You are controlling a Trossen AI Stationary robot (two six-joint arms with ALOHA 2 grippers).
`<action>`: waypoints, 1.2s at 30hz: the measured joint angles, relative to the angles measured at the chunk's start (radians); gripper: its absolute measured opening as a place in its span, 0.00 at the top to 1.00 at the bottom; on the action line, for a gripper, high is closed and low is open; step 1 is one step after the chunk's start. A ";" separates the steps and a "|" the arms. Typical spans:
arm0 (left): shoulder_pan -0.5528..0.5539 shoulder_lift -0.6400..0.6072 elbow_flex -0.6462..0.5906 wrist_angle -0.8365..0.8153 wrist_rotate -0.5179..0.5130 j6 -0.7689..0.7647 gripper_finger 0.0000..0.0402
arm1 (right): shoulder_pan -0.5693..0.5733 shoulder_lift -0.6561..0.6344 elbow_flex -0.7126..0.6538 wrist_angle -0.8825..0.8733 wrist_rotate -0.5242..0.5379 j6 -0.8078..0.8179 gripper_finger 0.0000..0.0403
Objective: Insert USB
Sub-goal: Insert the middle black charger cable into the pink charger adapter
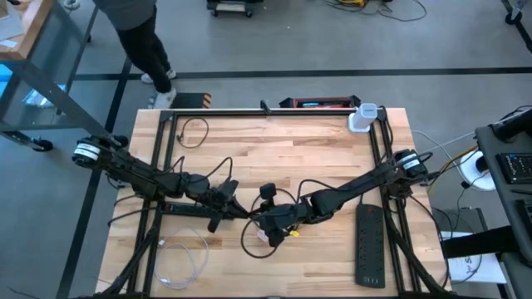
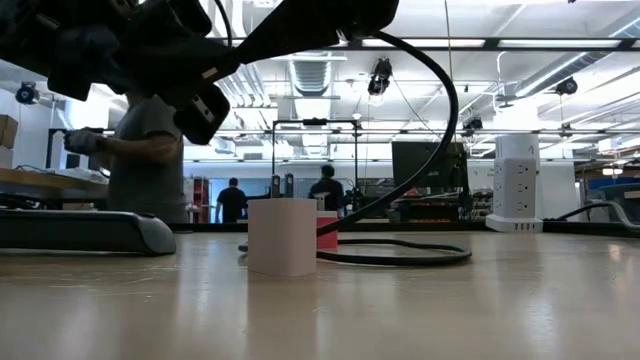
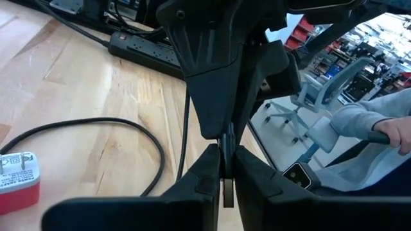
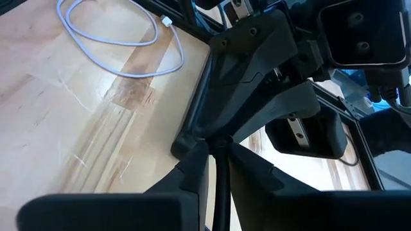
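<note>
A white and red charger block [image 1: 265, 237] [image 2: 283, 237] [image 3: 17, 181] stands on the table near its front middle. A black cable [image 2: 440, 110] arcs down from the grippers and lies in a loop [image 1: 247, 246] around the block. My left gripper [image 1: 246, 213] [image 3: 227, 160] and right gripper [image 1: 259, 218] [image 4: 220, 154] meet tip to tip just above the block. Both are shut on the thin black cable end. Whether a USB plug sits there, I cannot tell. My left gripper pinches a thin black piece of the cable's end [image 3: 227, 170] between its two fingertips. It comes in roughly level from the table's left, clear of the table. My right gripper pinches the black cable [image 4: 221, 176] between its two fingers, coming roughly level from the table's right. The cable runs along the fingers, back toward the wrist, and is held clear of the table.
A coiled white cable [image 1: 179, 259] [image 4: 115, 35] lies at the front left. A black power strip [image 1: 370, 246] lies at the right and a white socket tower [image 1: 362, 118] [image 2: 517, 182] at the far right. A person [image 1: 137, 33] stands beyond the far left corner.
</note>
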 joint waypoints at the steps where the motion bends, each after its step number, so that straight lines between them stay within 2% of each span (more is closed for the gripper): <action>1: 0.000 0.000 0.000 0.000 0.000 0.004 0.95 | 0.000 0.000 0.000 0.000 0.000 0.000 0.90; 11: 0.000 0.000 0.000 0.001 -0.002 0.015 0.95 | 0.000 0.000 0.000 -0.002 0.000 0.030 0.88; 17: 0.000 0.000 0.000 -0.001 -0.001 0.030 0.95 | 0.000 0.000 0.000 -0.007 0.000 0.039 0.97; 24: -0.004 0.000 0.000 -0.003 -0.007 0.029 0.93 | 0.000 -0.005 0.001 -0.026 0.001 0.054 0.99; 27: -0.006 0.000 0.000 0.000 -0.020 0.030 0.88 | 0.001 -0.029 0.001 -0.076 0.012 0.054 0.99; 36: -0.006 -0.002 0.000 -0.007 -0.021 0.030 0.64 | 0.002 -0.135 0.001 -0.297 0.022 0.127 1.00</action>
